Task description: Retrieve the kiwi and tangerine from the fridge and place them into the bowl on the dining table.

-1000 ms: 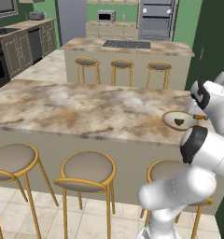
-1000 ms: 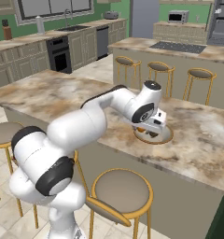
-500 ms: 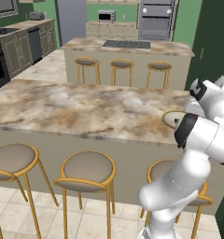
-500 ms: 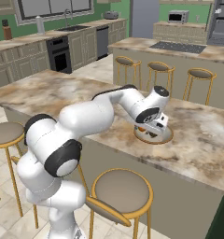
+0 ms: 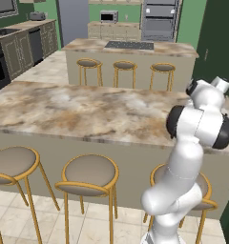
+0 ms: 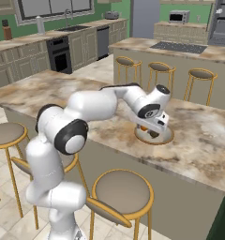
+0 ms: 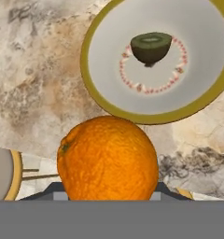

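Fingers [image 6: 154, 132] clamped on the tangerine [image 7: 108, 158], we hang over the bowl [image 6: 167, 138] at the near edge of the long marbled counter [image 6: 198, 145]. Seen from the hand, the orange fruit just overlaps the bowl's near rim, while half a kiwi [image 7: 151, 46] sits inside, ringed by red dots. Stools [image 5: 88, 174] line the counter's near side; three more [image 5: 120, 66] stand by the cooktop island [image 5: 130, 46] beyond.

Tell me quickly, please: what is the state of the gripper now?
Gripper: closed on the tangerine, above the bowl edge.
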